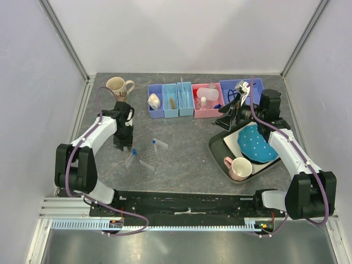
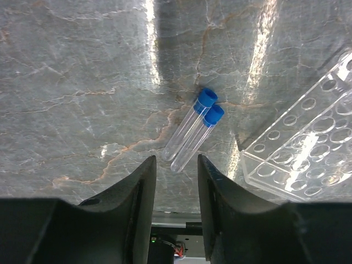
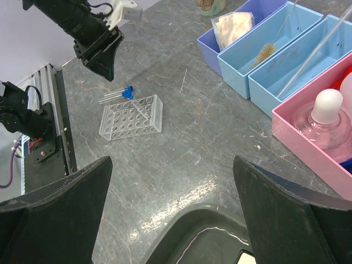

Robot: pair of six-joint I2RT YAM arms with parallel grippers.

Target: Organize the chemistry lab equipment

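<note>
Two blue-capped tubes (image 2: 191, 133) lie side by side on the grey table, just beyond the tips of my left gripper (image 2: 177, 165). Its jaws stand a narrow gap apart with nothing between them. The clear rack (image 2: 300, 148) lies on the table to the tubes' right. From above, the left gripper (image 1: 122, 146) hangs over the tubes (image 1: 131, 158), with the rack (image 1: 153, 154) beside them. My right gripper (image 3: 170, 162) is wide open and holds nothing. It hovers over the far rim of the dark tray (image 3: 181, 231). The tubes (image 3: 118, 94) and rack (image 3: 131, 116) show far off in that view.
A row of bins stands at the back: purple (image 1: 155, 104), two light blue (image 1: 170, 102), pink (image 1: 207, 100) with bottles, and another purple (image 1: 236, 88). A beige mug (image 1: 118, 86) is at back left. The tray (image 1: 219, 146) holds a blue dotted plate (image 1: 256, 144) and a pink mug (image 1: 239, 168).
</note>
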